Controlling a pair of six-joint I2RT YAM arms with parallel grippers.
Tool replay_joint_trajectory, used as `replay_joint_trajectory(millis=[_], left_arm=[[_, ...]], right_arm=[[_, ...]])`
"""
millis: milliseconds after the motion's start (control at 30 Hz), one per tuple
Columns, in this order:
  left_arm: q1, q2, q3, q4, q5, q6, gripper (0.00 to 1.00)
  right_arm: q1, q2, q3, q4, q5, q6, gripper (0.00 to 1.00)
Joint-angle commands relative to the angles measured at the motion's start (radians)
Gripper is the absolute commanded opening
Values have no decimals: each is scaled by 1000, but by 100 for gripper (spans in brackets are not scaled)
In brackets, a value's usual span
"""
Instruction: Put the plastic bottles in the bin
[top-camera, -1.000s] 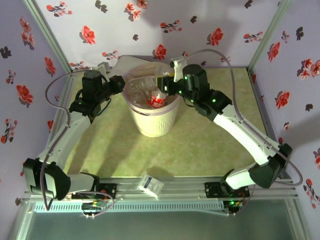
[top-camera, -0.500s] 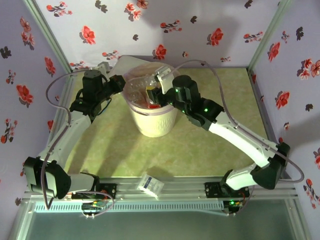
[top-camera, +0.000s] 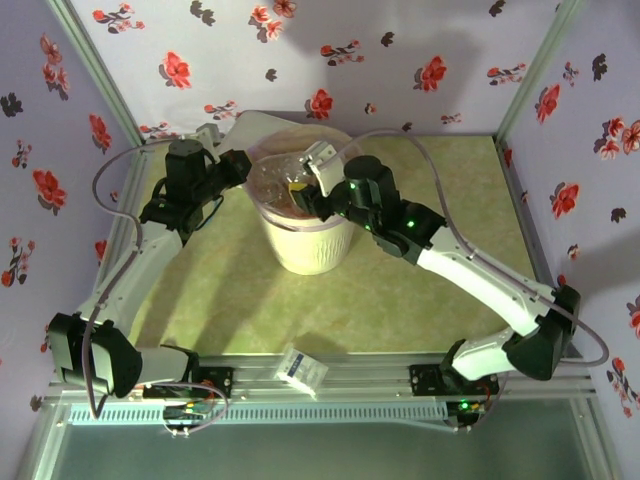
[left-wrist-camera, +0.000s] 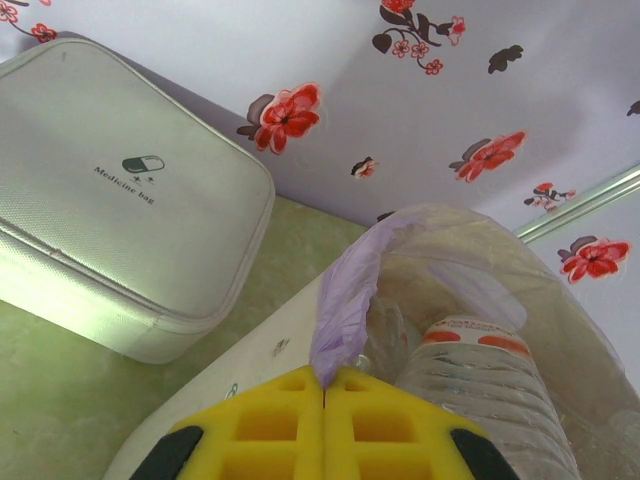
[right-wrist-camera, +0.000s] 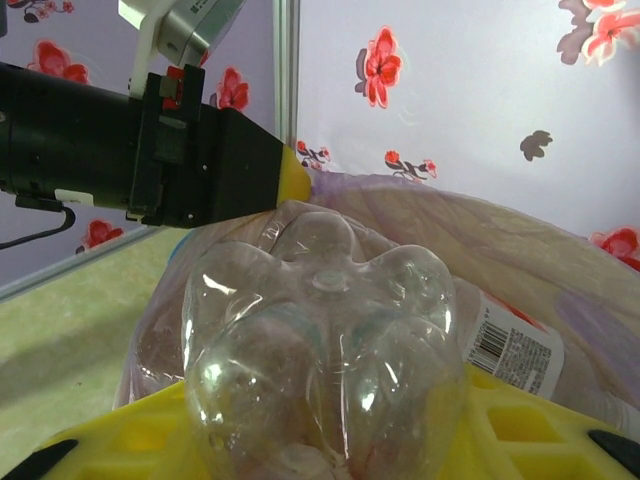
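Top external view, from the left: the left arm reaches up the left side of the table (top-camera: 440, 290), and the left gripper (top-camera: 243, 163) sits at the left rim of the bin (top-camera: 305, 248). In the left wrist view its yellow fingers (left-wrist-camera: 260, 425) are pressed together, with a fold of the pale purple liner bag (left-wrist-camera: 345, 300) pinched between them. Behind and left of them, a white case (left-wrist-camera: 110, 200) printed "Medicine bag" lies on the table just beside the bin.

The bin stands upright near the middle of the table's far half, with the liner draped over its rim. Inside it, a bottle with a red-edged label (left-wrist-camera: 480, 385) leans against the liner.

The right gripper (top-camera: 303, 188) hangs over the bin's mouth. In the right wrist view its yellow fingers (right-wrist-camera: 520, 425) are clamped on a clear bottle (right-wrist-camera: 320, 340), whose lobed base faces the camera. A barcode label (right-wrist-camera: 515, 352) shows just to its right, and the liner lies beyond it.

At the table's near edge, between the arm bases, lies a small white-and-blue carton (top-camera: 302, 368), well apart from the bin.
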Motion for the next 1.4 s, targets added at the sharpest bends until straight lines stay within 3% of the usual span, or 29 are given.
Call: replay_joint_trajectory(millis=[0,133,233,333,467,600,667,833,1033,1200,1367], left_arm=[[-8,6,-17,-82,16,14,0],[-7,7,-14,-83,17,13,0],[-7,8,-12,-87,16,17,0],[-7,8,-10,-89,17,19,0],[-7,7,-7,-92,16,20,0],[-7,13,-3,-96,16,23,0],[-8,15,-4,-93,16,23,0],[-8,22,-16,-78,16,15,0],[-8,17,-14,-88,16,22,0],[-8,12,-14,-98,10,29,0],[-7,18,-12,-97,10,27,0]], right_arm=[[-36,1,56,-246,-41,41,70],[-83,10,232,-341,-32,45,94],[-89,48,378,-404,-2,50,96],[-90,114,508,-461,72,82,91],[-114,193,613,-526,188,121,71],[-114,224,616,-538,166,141,45],[-103,236,575,-539,148,166,40],[-80,274,368,-485,131,223,38],[-83,342,288,-462,149,249,37],[-102,327,340,-491,161,245,38],[-112,273,530,-559,206,180,44]])
